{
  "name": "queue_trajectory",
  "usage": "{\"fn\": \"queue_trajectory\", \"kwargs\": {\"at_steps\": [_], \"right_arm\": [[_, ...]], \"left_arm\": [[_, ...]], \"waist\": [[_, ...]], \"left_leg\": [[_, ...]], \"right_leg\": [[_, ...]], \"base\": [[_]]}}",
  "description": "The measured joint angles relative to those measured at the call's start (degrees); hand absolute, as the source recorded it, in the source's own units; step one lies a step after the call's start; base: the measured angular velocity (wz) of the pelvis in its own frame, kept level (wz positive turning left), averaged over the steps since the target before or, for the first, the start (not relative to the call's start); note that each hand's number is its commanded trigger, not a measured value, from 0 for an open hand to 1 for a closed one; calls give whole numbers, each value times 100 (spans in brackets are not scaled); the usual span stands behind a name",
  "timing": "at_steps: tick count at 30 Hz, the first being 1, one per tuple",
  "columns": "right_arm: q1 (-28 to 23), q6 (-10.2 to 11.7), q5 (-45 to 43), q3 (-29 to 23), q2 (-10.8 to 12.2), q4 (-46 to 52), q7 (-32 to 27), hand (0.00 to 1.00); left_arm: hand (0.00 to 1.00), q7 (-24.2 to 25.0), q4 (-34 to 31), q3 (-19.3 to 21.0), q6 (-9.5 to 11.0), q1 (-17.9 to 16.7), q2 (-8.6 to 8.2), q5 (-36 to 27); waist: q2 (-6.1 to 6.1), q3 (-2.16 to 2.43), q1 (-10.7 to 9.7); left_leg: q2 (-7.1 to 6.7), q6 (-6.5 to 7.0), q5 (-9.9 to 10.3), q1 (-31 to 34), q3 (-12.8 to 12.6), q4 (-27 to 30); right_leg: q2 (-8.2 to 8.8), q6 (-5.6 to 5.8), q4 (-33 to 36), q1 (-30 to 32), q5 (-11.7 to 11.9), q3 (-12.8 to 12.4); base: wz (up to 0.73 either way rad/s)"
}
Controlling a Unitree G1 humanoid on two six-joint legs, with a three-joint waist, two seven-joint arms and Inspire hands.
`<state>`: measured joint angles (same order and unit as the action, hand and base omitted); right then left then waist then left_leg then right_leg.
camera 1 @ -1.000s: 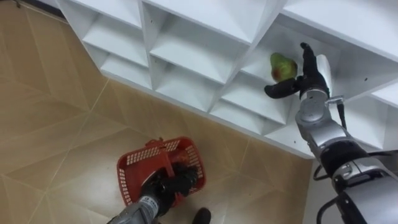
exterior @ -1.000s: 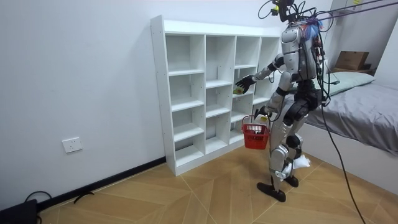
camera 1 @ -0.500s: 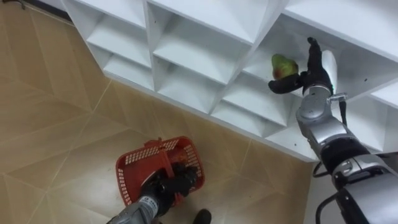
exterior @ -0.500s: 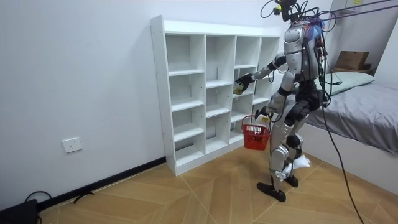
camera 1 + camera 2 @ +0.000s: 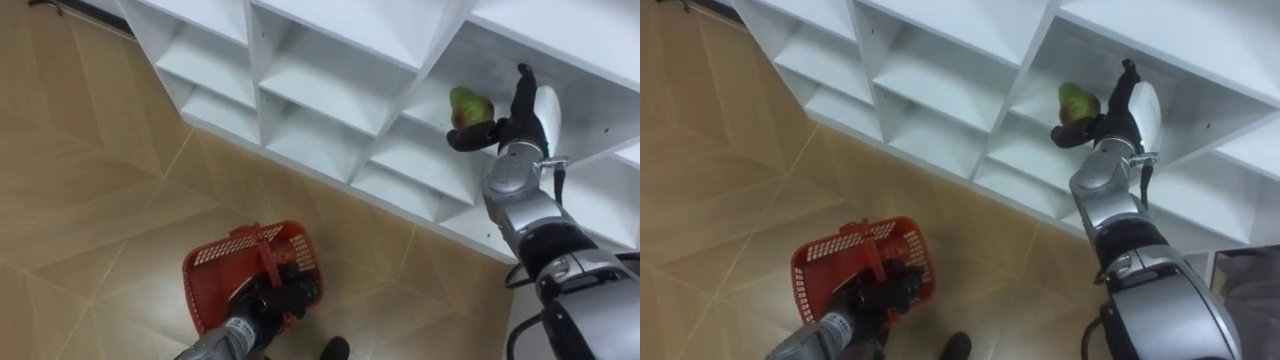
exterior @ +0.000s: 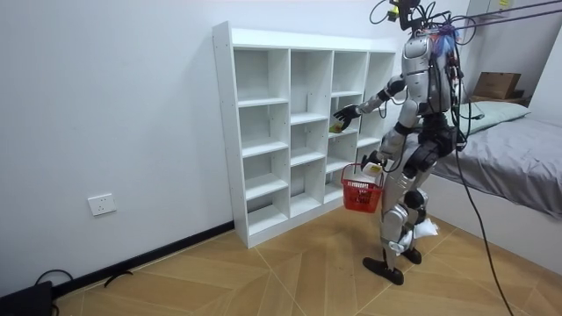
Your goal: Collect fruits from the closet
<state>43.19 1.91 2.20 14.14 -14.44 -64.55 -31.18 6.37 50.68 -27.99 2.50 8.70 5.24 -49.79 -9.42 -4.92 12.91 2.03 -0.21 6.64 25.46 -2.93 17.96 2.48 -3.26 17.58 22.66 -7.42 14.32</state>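
Observation:
A green and red fruit [image 5: 467, 104] lies in a compartment of the white closet shelves [image 5: 330, 75], also seen as the fruit [image 5: 1076, 100]. My right hand [image 5: 517, 118] is inside that compartment just right of the fruit, open, fingers straight up and thumb stretched under the fruit's lower side. My left hand [image 5: 274, 300] hangs low, shut on the handle of a red basket [image 5: 214, 254] above the wooden floor. In the room view I stand facing the shelves, right hand [image 6: 346, 113] reaching to the fruit [image 6: 335, 128] and the basket [image 6: 360, 191] at my knee.
The other shelf compartments [image 5: 940, 70] hold nothing. A bed [image 6: 509, 158] with a cardboard box [image 6: 497, 84] stands behind me at the room view's right. Bare wooden floor [image 6: 263, 272] lies in front of the shelves.
The eye view has shifted a little, so the shelves sit further right. My right hand has edged deeper into the compartment, its thumb closer under the fruit. The basket still hangs from my left hand.

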Motion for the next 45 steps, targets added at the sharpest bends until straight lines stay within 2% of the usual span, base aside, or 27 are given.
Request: {"fn": "queue_trajectory", "kwargs": {"at_steps": [13, 18, 19, 20, 21, 22, 23, 26, 37, 45], "right_arm": [[0, 14, 1, 41, -7, -36, 9, 0], [0, 14, 1, 35, -7, -101, 35, 1], [0, 14, 1, 34, -7, -110, 58, 48], [-1, 14, 0, 34, -7, -121, 108, 66], [0, 14, -2, 34, -7, -128, 132, 78], [0, 9, -3, 34, -7, -133, 142, 96], [-1, 3, -9, 32, -7, -133, 147, 100], [-1, -15, -33, 27, -7, -134, 239, 100], [0, -14, -254, 31, -27, -185, 243, 100], [0, 65, -250, 30, -43, -171, 173, 100]], "left_arm": [[100, 6, 0, -52, 6, -51, 4, 62], [100, 40, -7, -50, 8, -99, 15, 328], [100, 40, -7, -50, 8, -102, 16, 328], [100, 41, -7, -50, 8, -103, 17, 324], [100, 45, -7, -50, 8, -102, 17, 323], [100, 56, -7, -39, 8, -99, 15, 323], [100, 66, -6, -27, 8, -97, 15, 323], [100, 78, -6, -17, 7, -97, 14, 311], [100, 83, -6, -18, 12, -86, 16, 313], [100, 86, -11, -18, 12, -70, 16, 312]], "waist": [[-8, 4, 3], [-13, 2, -2], [-14, 2, -2], [-15, 1, -2], [-15, 2, -1], [-16, 2, 0], [-21, 6, 6], [-45, 23, 5], [-46, 23, 19], [-59, 16, 19]], "left_leg": [[-47, 18, -54, 5, 13, -55], [-51, 22, -56, 11, -2, -57], [-52, 22, -57, 11, -3, -57], [-52, 22, -57, 13, -3, -57], [-53, 23, -57, 17, -2, -56], [-53, 24, -59, 29, -1, -55], [-54, 26, -61, 48, -2, -54], [-55, 29, -70, 116, -3, -38], [-66, 28, -91, 140, 69, -45], [-68, 28, -92, 194, 68, -54]], "right_leg": [[41, 5, 1, 28, 0, 16], [47, 9, 1, 35, -2, 15], [48, 9, 1, 35, -2, 15], [48, 9, 1, 37, -2, 15], [48, 10, 1, 40, -3, 16], [48, 10, 1, 51, -3, 16], [48, 10, 9, 73, -3, 11], [54, 10, 32, 143, -2, 11], [44, 17, 14, 147, 6, 16], [45, 18, 8, 186, 6, 25]], "base": [[1], [0], [0], [0], [0], [0], [0], [0], [1], [0]]}}
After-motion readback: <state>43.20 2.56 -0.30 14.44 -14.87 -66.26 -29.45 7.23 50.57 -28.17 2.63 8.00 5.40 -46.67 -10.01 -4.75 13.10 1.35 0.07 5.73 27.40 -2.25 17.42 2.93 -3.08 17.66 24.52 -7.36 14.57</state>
